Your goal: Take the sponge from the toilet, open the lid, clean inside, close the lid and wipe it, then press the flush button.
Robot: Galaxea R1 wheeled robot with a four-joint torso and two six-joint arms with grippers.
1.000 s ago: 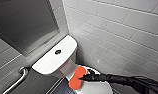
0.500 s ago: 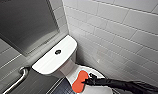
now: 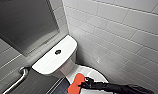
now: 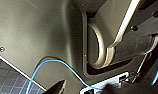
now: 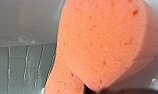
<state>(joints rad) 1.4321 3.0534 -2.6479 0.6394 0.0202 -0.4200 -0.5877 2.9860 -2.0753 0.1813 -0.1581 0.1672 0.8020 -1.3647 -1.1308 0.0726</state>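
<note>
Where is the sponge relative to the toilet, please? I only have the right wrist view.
Observer: The head view shows the sponge, held by the right gripper, over the end of the lid nearest the cistern.
Operator: Thank you. Is it up or down?
Observer: The lid looks down, with its white top facing up.
Operator: And what is behind it?
Observer: The flush button sits uncovered in the middle of the cistern top, well apart from the sponge.
</note>
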